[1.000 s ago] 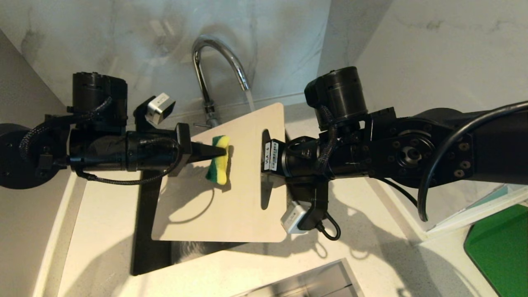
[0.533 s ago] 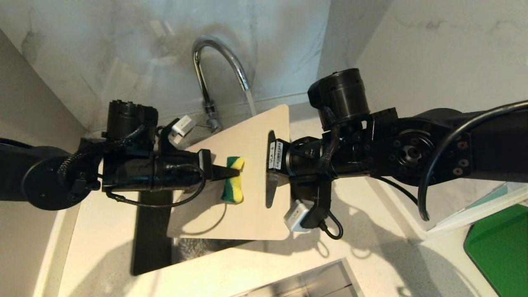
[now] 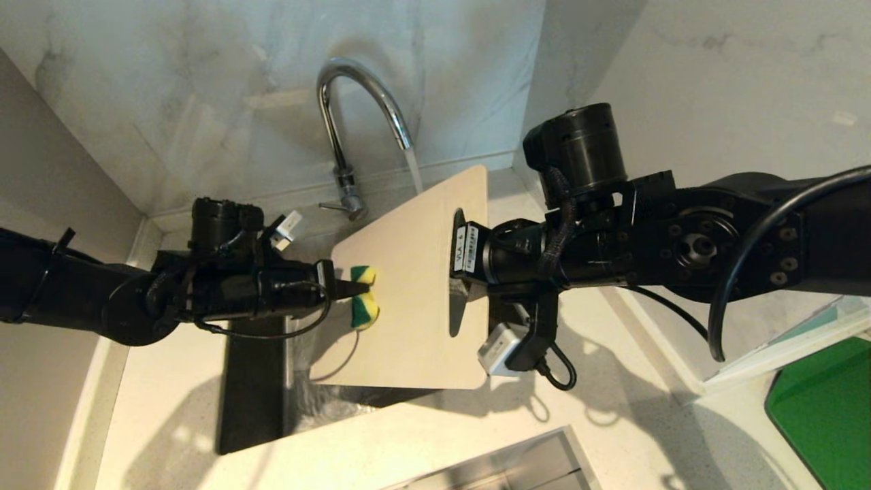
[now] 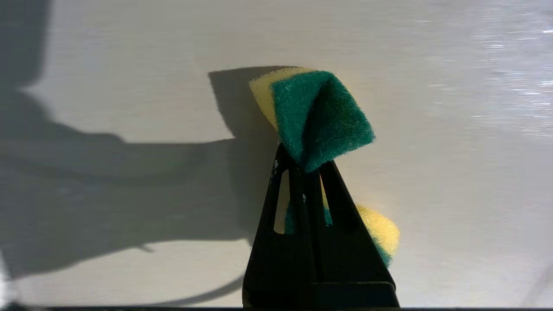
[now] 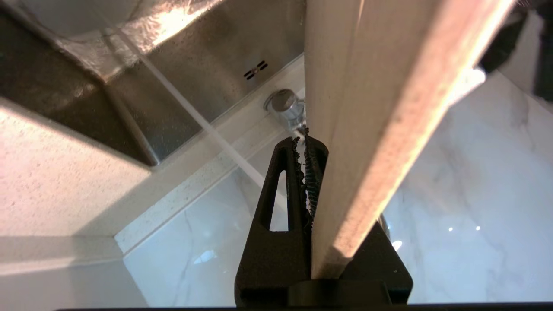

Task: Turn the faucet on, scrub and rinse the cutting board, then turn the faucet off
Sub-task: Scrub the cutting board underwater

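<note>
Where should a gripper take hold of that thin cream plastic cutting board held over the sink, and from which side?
Grip the thin cream plastic cutting board at its short end by the long handle cutout, coming edge-on from the robot's right. The board is thin enough for nearly shut fingers, and that end stays clear of the scrubbed face and the water stream. The right gripper already holds it there.

A dark green board (image 3: pixel 827 415) lies at the near right on a pale tray (image 3: pixel 762 371). A steel sink basin (image 3: pixel 326 401) sits centre, set in a speckled white countertop (image 3: pixel 163 408). Marble wall (image 3: pixel 170 82) stands behind.
</note>
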`<state>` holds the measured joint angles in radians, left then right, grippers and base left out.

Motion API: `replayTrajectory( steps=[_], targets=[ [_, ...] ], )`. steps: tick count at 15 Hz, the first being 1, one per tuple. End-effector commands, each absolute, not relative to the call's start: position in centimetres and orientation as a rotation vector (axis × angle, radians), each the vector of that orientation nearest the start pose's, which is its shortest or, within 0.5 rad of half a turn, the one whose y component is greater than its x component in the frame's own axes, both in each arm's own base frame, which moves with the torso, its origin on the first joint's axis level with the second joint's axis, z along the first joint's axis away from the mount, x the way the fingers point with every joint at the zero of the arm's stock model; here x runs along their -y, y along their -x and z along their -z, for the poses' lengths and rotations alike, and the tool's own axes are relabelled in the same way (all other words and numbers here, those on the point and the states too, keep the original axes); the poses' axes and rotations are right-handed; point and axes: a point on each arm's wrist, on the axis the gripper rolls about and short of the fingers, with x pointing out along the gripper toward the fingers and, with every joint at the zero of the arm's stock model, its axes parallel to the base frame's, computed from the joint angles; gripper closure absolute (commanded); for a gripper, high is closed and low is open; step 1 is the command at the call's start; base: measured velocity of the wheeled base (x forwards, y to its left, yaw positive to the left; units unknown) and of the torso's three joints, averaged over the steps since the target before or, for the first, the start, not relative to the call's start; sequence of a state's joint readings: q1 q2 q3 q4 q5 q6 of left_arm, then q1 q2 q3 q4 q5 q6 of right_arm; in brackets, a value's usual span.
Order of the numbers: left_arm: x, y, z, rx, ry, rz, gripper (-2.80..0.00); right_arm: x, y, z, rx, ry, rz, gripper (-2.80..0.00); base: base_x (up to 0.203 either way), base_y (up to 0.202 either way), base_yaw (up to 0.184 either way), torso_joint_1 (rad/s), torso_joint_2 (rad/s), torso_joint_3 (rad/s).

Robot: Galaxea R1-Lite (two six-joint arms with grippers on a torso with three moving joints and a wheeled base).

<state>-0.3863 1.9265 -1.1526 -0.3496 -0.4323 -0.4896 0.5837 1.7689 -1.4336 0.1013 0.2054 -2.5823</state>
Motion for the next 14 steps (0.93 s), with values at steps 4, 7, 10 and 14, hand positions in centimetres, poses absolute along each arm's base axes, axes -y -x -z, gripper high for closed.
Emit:
replayTrajectory(
  steps=[4,7,10,14],
  targets=[
    [12.6,-37.3,-13.6,-0.635,0.468,0.604,0.0,-18.5,-28.2,-26.9,0.837,2.455,-0.832,0.0,0.0,0.0,0.0,0.0,0.0,0.0],
    [11.0,-38.6,-12.3,-0.631,0.461,0.582,0.0,-18.3,-28.3,-27.0,0.83,2.456,-0.827,0.0,0.0,0.0,0.0,0.0,0.0,0.0],
    [9.2,-39.6,-11.1,-0.644,0.473,0.571,0.0,-18.2,-28.3,-27.0,0.828,2.456,-0.827,0.0,0.0,0.0,0.0,0.0,0.0,0.0],
    [7.3,-41.0,-9.7,-0.643,0.488,0.556,0.0,-18.1,-28.2,-27.1,0.828,2.457,-0.82,0.0,0.0,0.0,0.0,0.0,0.0,0.0]
  ],
)
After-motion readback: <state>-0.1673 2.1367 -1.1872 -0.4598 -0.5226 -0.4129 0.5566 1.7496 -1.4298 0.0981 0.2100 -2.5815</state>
